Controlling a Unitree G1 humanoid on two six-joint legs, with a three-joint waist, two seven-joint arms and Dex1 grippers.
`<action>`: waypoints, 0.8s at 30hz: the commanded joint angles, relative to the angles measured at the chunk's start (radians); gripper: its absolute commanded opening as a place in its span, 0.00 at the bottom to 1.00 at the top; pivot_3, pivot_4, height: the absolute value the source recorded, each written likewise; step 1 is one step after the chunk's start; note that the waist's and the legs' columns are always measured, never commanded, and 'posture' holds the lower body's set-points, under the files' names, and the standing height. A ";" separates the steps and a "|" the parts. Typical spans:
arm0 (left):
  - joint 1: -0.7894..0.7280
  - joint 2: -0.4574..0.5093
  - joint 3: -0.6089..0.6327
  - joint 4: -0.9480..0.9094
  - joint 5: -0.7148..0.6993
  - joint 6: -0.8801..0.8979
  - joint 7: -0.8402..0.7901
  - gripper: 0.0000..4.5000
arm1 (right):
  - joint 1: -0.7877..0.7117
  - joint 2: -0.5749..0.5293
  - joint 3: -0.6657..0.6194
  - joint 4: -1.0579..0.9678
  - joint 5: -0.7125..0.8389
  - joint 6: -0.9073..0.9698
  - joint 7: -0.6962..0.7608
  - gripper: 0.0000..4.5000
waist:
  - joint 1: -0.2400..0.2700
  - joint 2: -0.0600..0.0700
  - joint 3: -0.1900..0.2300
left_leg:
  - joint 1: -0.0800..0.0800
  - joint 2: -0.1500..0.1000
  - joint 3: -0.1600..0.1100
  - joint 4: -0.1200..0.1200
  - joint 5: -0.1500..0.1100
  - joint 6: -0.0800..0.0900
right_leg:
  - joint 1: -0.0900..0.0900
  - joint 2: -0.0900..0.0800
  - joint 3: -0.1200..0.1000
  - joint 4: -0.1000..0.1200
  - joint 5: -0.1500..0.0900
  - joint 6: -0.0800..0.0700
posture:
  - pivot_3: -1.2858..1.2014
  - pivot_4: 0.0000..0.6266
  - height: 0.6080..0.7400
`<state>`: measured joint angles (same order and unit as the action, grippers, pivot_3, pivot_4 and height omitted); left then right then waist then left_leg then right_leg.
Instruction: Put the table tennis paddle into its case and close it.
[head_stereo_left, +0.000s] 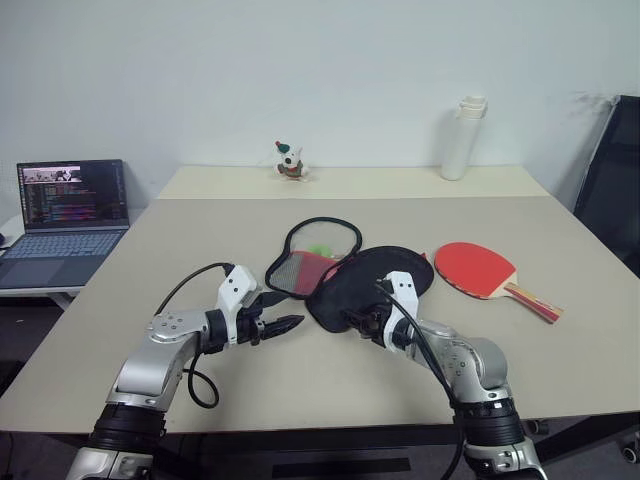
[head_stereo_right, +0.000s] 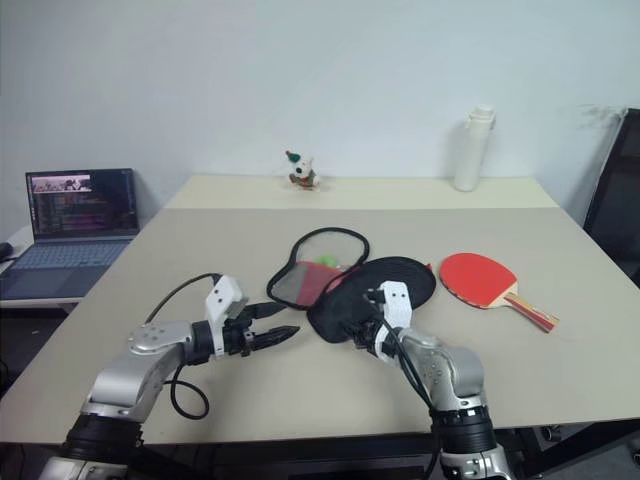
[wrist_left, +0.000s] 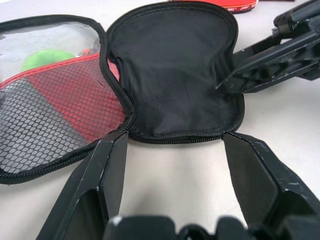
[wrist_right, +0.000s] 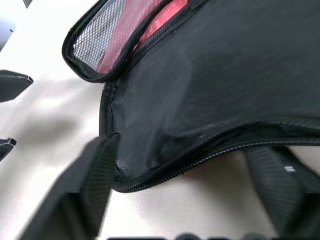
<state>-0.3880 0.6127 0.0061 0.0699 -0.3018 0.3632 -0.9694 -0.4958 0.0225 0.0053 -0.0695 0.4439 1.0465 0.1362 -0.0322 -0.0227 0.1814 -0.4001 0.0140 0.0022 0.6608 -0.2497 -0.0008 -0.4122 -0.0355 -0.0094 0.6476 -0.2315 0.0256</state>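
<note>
The case (head_stereo_left: 345, 272) lies unzipped mid-frame, soft and floppy, so the stiff zipper rim looks the best hold. Right gripper (head_stereo_left: 358, 322) straddles that rim, fingers narrowing around it (not yet clamped). Left gripper (head_stereo_left: 283, 326) spread, empty. The paddle (head_stereo_left: 485, 271), rigid and light, waits right of centre.

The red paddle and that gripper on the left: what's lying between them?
The opened case lies between the paddle and the left gripper, with the right gripper at its black flap, seen in the left eye view.
</note>
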 joint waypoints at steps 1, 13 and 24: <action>0.012 0.009 0.009 -0.063 -0.003 -0.014 0.009 0.72 | 0.009 0.017 0.014 -0.024 0.008 0.000 0.009 0.58 | 0.000 0.000 0.000 | 0.000 0.000 0.000 0.000 0.000 0.000 | 0.000 0.000 0.000 0.000 0.000 0.000 | 0.52 0.24 1.00; 0.030 0.008 0.005 -0.091 -0.028 -0.003 -0.021 0.72 | 0.024 0.015 -0.084 -0.095 0.093 0.126 0.008 0.00 | 0.003 0.000 0.000 | -0.001 0.000 0.000 0.000 0.000 0.000 | 0.000 -0.001 0.000 0.000 0.000 0.000 | 0.52 0.24 1.00; 0.049 0.015 -0.015 -0.119 -0.026 0.007 -0.059 0.72 | 0.015 -0.448 -0.106 -0.162 0.192 0.312 0.275 0.00 | 0.006 0.002 0.002 | -0.001 -0.001 0.000 0.000 0.000 0.000 | 0.000 -0.001 0.000 -0.002 -0.002 0.003 | 0.52 0.24 1.00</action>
<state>-0.3386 0.6199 -0.0063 -0.0099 -0.3143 0.3715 -1.0186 -0.4603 -0.3640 -0.0932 -0.2158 0.6193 1.3498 0.3457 -0.0264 -0.0209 0.1829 -0.4013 0.0122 0.0026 0.6607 -0.2497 -0.0008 -0.4124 -0.0375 -0.0095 0.6455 -0.2335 0.0289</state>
